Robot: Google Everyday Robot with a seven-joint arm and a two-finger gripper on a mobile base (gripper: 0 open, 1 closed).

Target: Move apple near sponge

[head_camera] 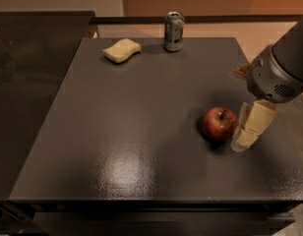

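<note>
None of the transfer is complete. Over the table (141, 132) the gripper (243, 141) hangs low and holds nothing; its fingers (259, 117) are spread wide. The sponge (122, 50) lies well apart, far left and beyond the fingers. The apple (219, 123) sits just left of them, possibly touching, not yet grasped.

Red apple (220, 123) right of centre on dark table (117, 132), gripper (244, 139) just right of it, sponge (122, 50) far left, soda can (174, 31) near it.

The gripper (242, 141) points down, low at right; arm (282, 68) slants in above.
</note>
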